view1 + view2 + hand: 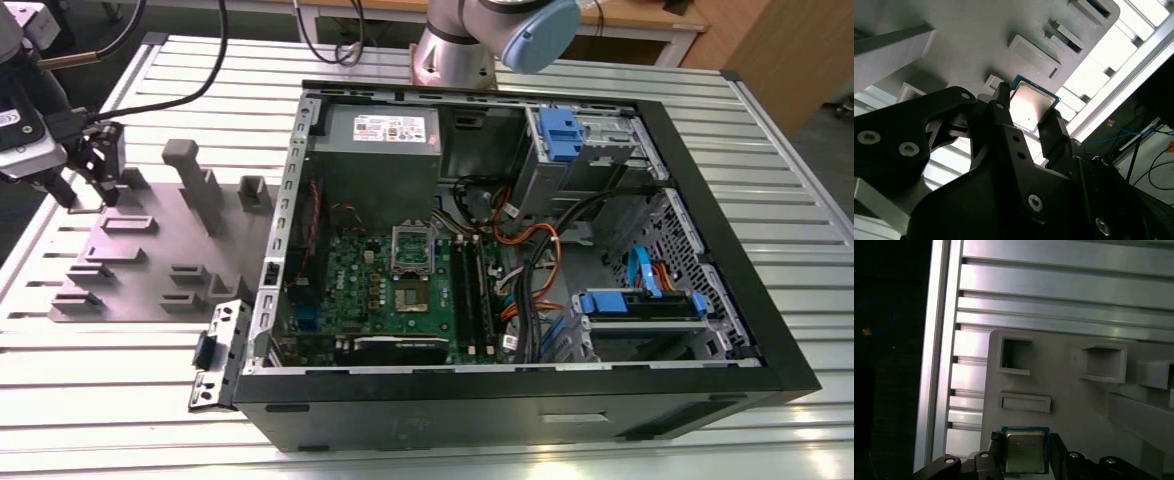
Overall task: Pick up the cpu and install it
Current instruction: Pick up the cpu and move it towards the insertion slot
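Note:
The cpu (pixel 1031 107), a small square chip with a dull silvery top and a thin rim, sits between my gripper's two black fingers in both wrist views (pixel 1024 452). The gripper (pixel 1029 106) (pixel 1025 442) is shut on it, one finger against each of two opposite edges. In the exterior view the gripper (pixel 87 195) hangs at the far left, just over the back left corner of the grey fixture plate (pixel 147 270). The open computer case (pixel 721 200) lies to the exterior view's right, with the green motherboard (pixel 360 290) and its silvery socket frame (pixel 411 243) inside.
The fixture plate carries raised posts (pixel 194 180) and empty pockets (pixel 1015 355). It lies on a slatted aluminium table (pixel 107 400). Cables (pixel 200 90) run from my wrist across the table's back. The arm's base (pixel 461 50) stands behind the case.

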Robot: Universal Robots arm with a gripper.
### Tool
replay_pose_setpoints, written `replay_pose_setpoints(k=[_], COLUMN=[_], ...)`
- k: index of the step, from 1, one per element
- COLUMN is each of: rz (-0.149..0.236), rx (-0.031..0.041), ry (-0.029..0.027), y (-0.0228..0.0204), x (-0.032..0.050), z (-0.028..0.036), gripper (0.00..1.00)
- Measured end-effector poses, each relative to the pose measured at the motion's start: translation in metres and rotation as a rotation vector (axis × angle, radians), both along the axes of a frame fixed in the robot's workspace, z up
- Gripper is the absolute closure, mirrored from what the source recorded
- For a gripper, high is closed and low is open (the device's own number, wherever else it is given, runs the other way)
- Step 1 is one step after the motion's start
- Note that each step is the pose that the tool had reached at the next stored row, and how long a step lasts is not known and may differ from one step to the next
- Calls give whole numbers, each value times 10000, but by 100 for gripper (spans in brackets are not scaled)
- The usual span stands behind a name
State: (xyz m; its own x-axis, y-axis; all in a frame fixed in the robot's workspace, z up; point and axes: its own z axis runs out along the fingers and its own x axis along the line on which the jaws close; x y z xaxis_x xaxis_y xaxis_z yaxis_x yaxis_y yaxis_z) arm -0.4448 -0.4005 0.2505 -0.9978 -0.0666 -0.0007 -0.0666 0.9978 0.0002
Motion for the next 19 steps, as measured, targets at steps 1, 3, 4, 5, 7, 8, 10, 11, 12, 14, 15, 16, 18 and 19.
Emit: replay_pose_setpoints(k=[1, 3, 4, 5, 7, 8, 10, 11, 12, 14, 15, 16, 18, 19], rz=[-50, -147, -163, -164, -165, -165, -165, -166, -166, -167, -168, -167, -169, -169], rx=[-1, -1, 0, -1, -1, -2, -1, -1, -1, -1, -1, -1, -1, -1], ry=[0, 1, 1, 1, 1, 2, 1, 1, 1, 0, 0, 0, 0, 0], y=[0, 0, 0, 0, 0, 0, 0, 0, 0, 0, 0, 0, 0, 0], x=[0, 0, 0, 0, 0, 0, 0, 0, 0, 0, 0, 0, 0, 0], z=[0, 0, 0, 1, 4, 7, 12, 16, 20, 27, 31, 35, 43, 47], gripper=[53, 53, 53, 53, 53, 53, 53, 53, 53, 53, 53, 53, 53, 53])
